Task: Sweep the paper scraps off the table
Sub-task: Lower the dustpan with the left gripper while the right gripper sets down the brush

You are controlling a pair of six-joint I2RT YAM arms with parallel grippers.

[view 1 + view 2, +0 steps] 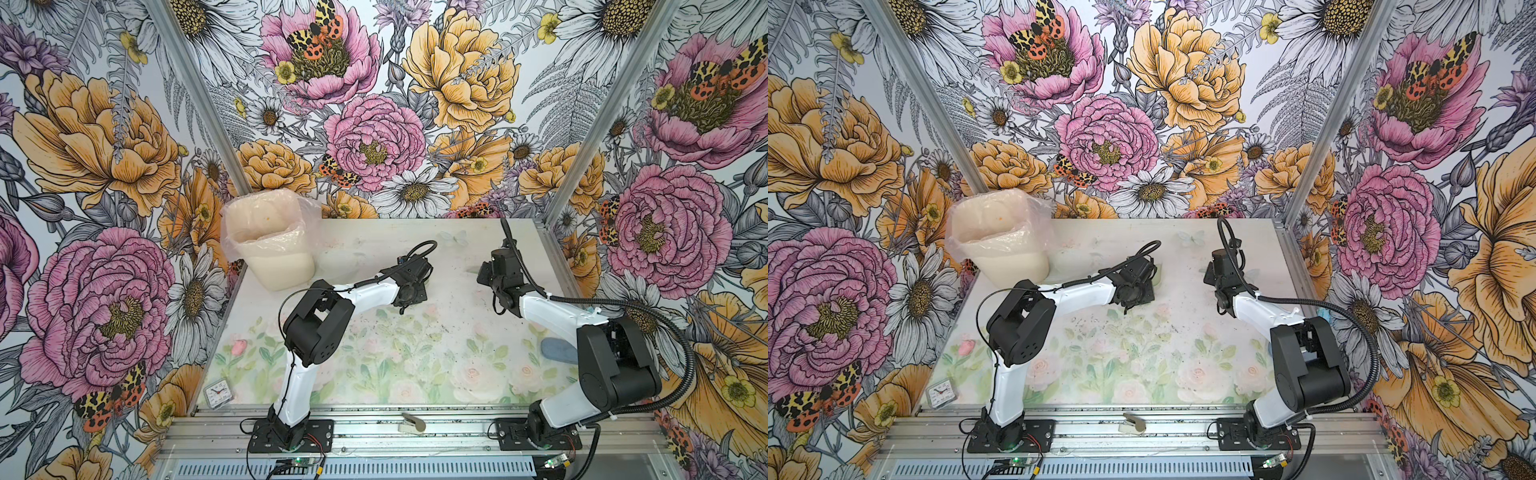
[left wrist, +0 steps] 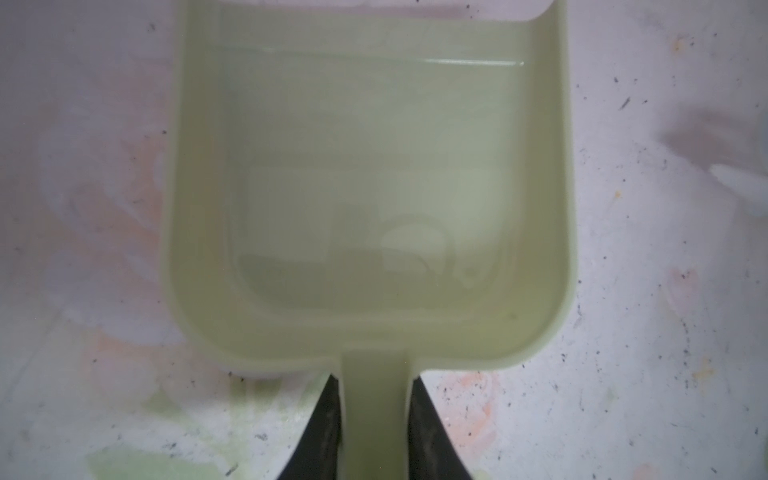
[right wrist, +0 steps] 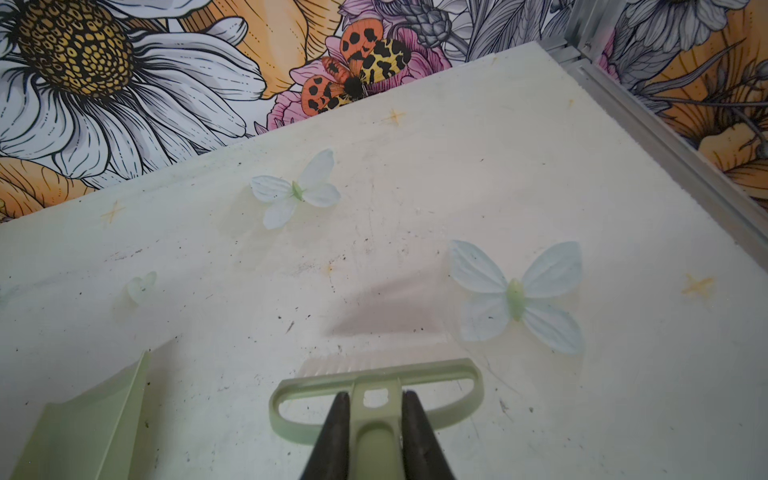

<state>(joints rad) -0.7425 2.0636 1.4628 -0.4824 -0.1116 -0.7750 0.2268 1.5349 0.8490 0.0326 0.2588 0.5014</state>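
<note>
The left gripper (image 2: 374, 379) pinches the empty pale green plastic dustpan (image 2: 365, 187), and the right gripper (image 3: 376, 395) pinches the matching brush (image 3: 415, 368). We judge one blue paper scrap (image 1: 557, 349) remains, beside the right arm.

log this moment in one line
left gripper: shut on dustpan | right gripper: shut on brush | dustpan: empty | bin: far left corner

Both top views: high above the arms' bases, facing down and toward the back wall (image 1: 374, 124), whole worktop (image 1: 457, 299) covered; near-identical, slight sideways offset. Left wrist: close, straight down past left end effector (image 2: 374, 378) onto dustpan (image 2: 374, 166). Right wrist: low, oblique past right end effector (image 3: 376, 395) and brush (image 3: 440, 368), toward worktop's far right corner; dustpan edge shared.
</note>
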